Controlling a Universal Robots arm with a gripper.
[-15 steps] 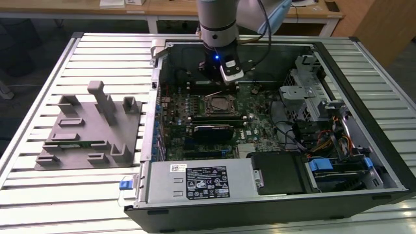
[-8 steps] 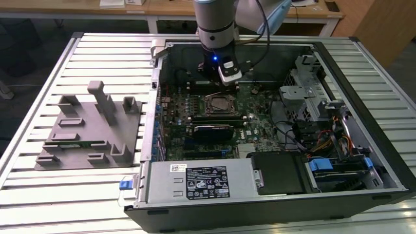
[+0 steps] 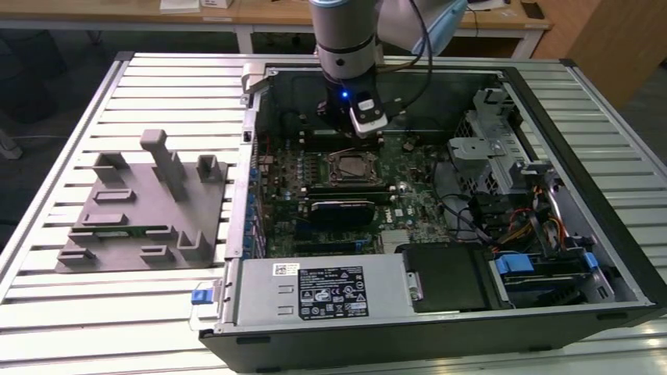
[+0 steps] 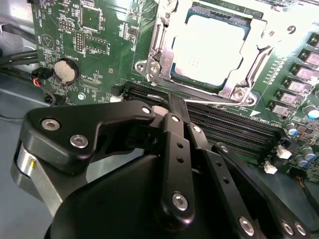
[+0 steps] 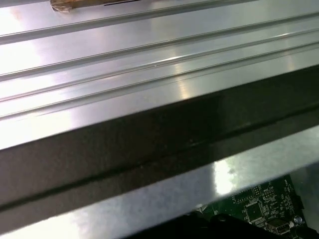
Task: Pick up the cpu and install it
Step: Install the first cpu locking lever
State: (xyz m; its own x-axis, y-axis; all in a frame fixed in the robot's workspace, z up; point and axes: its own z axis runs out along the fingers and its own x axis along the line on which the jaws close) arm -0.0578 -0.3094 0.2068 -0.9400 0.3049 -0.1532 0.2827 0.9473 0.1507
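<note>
CPU (image 4: pixel 209 50) sits seated in the motherboard socket (image 4: pixel 251 59); the tool (image 4: pixel 172 107) hovers just beside it, fingers clenched together, empty.

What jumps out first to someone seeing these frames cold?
The open computer case on the slatted metal table, with the arm reaching down into it over the green motherboard. In the second wrist view, the cpu sits silvery-white in its metal-framed socket, just beyond the black gripper. A grey tray of upright holders lies on the table at the exterior view's left.
</note>
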